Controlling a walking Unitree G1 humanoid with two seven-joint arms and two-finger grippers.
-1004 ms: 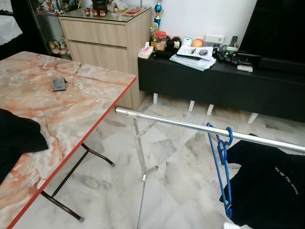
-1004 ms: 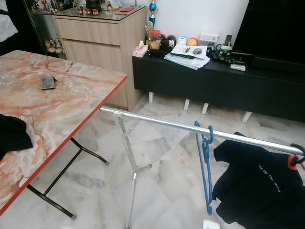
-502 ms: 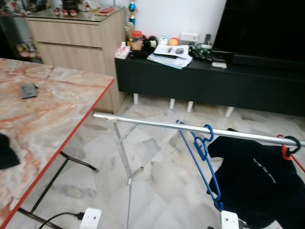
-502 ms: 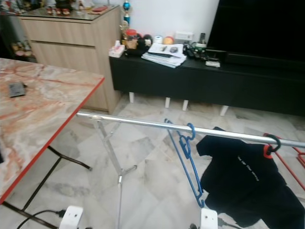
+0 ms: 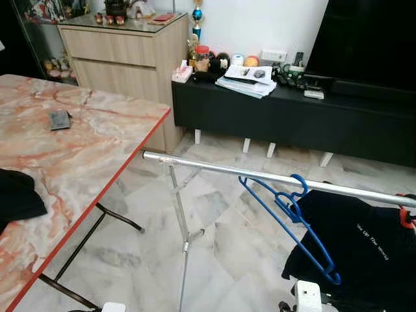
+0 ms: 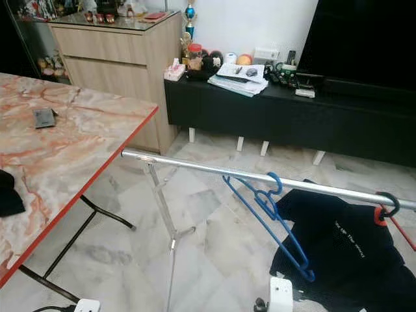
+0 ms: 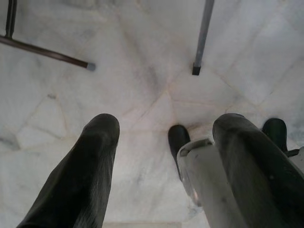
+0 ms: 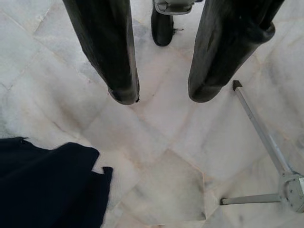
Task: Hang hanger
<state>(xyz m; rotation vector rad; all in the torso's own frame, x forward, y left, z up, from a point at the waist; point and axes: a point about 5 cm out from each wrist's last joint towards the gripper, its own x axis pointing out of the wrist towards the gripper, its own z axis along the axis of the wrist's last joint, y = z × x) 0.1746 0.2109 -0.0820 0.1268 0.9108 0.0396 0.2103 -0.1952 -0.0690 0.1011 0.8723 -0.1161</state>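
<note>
Item one, from my head cameras: a silver rail (image 5: pixel 260 177) on a folding stand crosses the marble floor (image 5: pixel 227 240). The blue hanger (image 5: pixel 292 218) hangs from it by its hook, empty and tilted, just beside a black T-shirt (image 5: pixel 364 247) on an orange-red hanger (image 6: pixel 383 211). White writing on the shirt is too small for me to read.

Item two: a marble-pattern table (image 5: pixel 71 162) with a red edge, carrying a small dark flat object (image 5: pixel 60 119) and a piece of black cloth (image 5: pixel 16 198). Behind it, a wooden cabinet (image 5: pixel 130 55) and a low black console (image 5: pixel 292 117) with papers and small clutter; no labels legible.

Item three, wrist cameras add what the head views lack: the left gripper (image 7: pixel 166 128) hangs over the floor, fingers spread wide, holding nothing. The right gripper (image 8: pixel 164 95) also points at the floor, fingers parted and empty, near a stand foot (image 8: pixel 259 126) and dark fabric (image 8: pixel 47 185).
</note>
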